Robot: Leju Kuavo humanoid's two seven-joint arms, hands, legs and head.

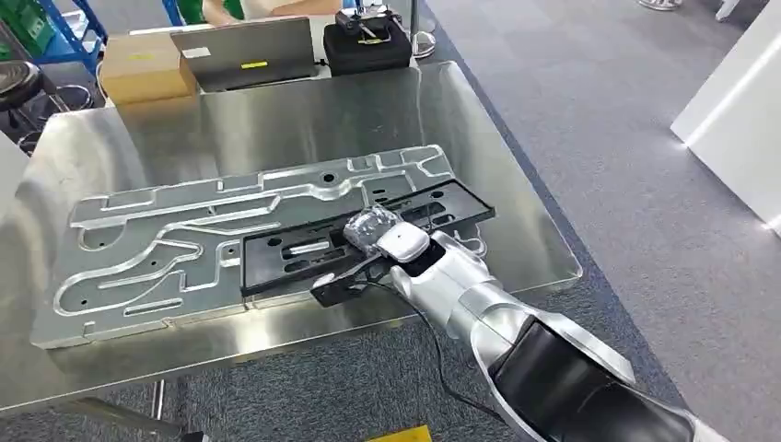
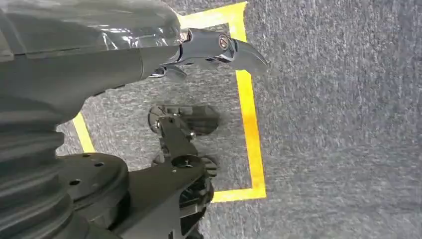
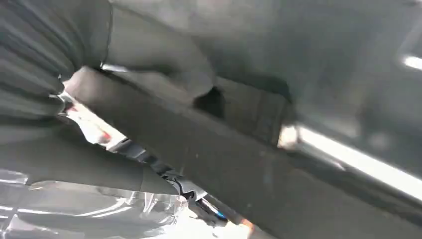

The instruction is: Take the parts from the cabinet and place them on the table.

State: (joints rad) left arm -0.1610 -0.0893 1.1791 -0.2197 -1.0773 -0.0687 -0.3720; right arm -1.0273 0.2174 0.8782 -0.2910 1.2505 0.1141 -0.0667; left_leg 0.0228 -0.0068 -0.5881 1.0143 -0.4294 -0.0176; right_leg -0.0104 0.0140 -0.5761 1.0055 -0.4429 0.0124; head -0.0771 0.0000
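A black plastic frame part (image 1: 295, 253) lies across a large silver machined plate (image 1: 166, 249) on the steel table (image 1: 350, 110). My right hand (image 1: 382, 235), wrapped in clear film, sits on the frame's near right portion. In the right wrist view its thumb (image 3: 164, 64) lies over the frame's black bar (image 3: 239, 159) with the fingers on the other side, so it grips the frame. My left hand (image 2: 209, 47) hangs over the grey carpet, fingers stretched out and holding nothing.
At the table's far edge stand a laptop (image 1: 244, 51), a cardboard box (image 1: 143, 66) and a black bag (image 1: 367, 44), with a person (image 1: 230, 7) behind them. A white cabinet (image 1: 737, 120) stands to the right. Yellow tape (image 2: 249, 114) marks the floor.
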